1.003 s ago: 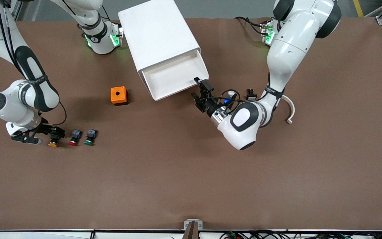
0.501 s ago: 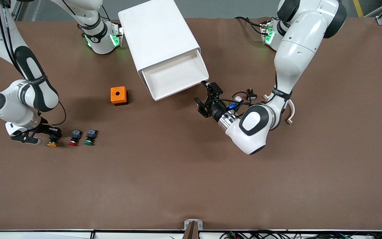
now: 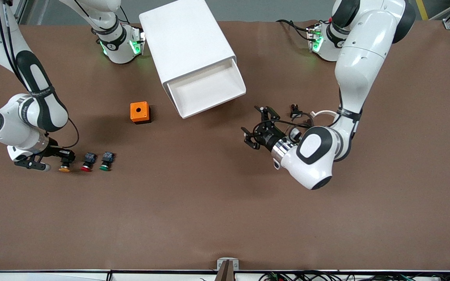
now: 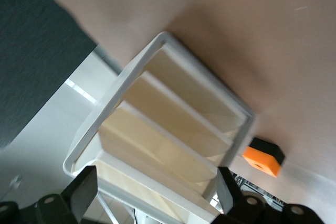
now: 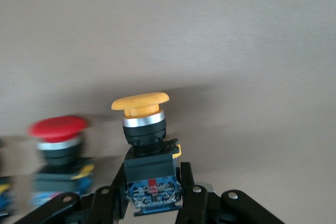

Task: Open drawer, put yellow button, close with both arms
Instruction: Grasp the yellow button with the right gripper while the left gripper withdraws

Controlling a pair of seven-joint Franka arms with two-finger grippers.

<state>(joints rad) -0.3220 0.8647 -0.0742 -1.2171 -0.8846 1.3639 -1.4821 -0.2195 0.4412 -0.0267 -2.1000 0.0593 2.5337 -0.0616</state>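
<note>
The white cabinet [image 3: 186, 39] lies at the back middle with the drawer [image 3: 209, 88] pulled out and nothing in it. The left wrist view shows the cabinet's drawers [image 4: 173, 129] from the front. My left gripper [image 3: 254, 125] is open and empty, high over the table, apart from the drawer front; its fingers [image 4: 84, 195] frame the cabinet. My right gripper [image 3: 65, 158] is shut on the yellow button [image 3: 64, 169] at the right arm's end of the table. In the right wrist view the fingers [image 5: 191, 198] clamp the button's blue body under its yellow cap [image 5: 140, 102].
A red button [image 3: 86, 167] and a green button [image 3: 105, 166] stand in a row beside the yellow one. An orange box [image 3: 139, 112] sits near the cabinet. A small black part [image 3: 295, 111] and a white curved piece [image 3: 322, 113] lie by the left arm.
My left gripper has drawn back from the drawer front, toward the front camera and the left arm's end. My right gripper with the yellow button has shifted slightly toward the red button.
</note>
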